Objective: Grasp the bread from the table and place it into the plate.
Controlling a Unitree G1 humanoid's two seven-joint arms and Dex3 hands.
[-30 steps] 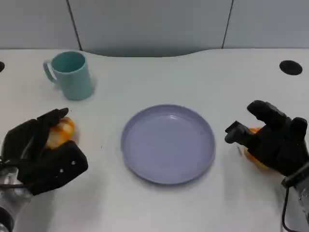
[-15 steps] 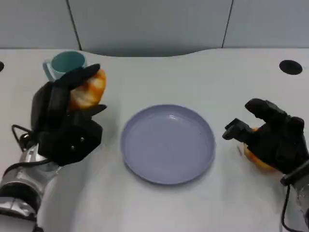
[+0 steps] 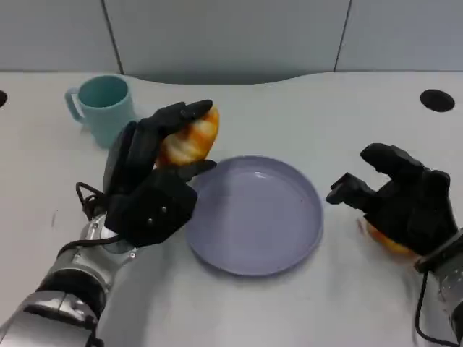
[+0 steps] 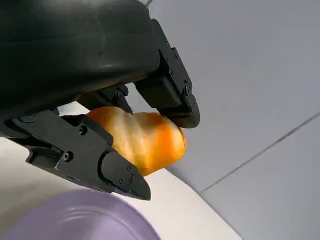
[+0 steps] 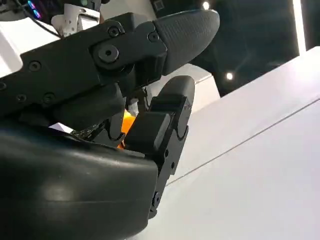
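Observation:
A golden-orange bread roll [image 3: 189,139] is held in the air by my left hand [image 3: 148,191], just over the left rim of the lavender plate [image 3: 253,217]. In the left wrist view the roll [image 4: 142,140] sits between the black fingers [image 4: 165,95], with the plate's edge [image 4: 80,220] below. My right hand [image 3: 405,206] hovers above the table to the right of the plate, fingers apart, over a second orange piece [image 3: 381,240]. A sliver of that piece [image 5: 128,122] shows between the fingers of the right hand [image 5: 100,100] in the right wrist view.
A teal mug [image 3: 105,108] stands at the back left, behind my left hand. A black round hole [image 3: 437,100] marks the table at the far right. The white table runs back to a grey wall.
My left hand has lifted the roll off the table at the left and carried it up and to the right, to the plate's left rim. The right hand has barely moved.

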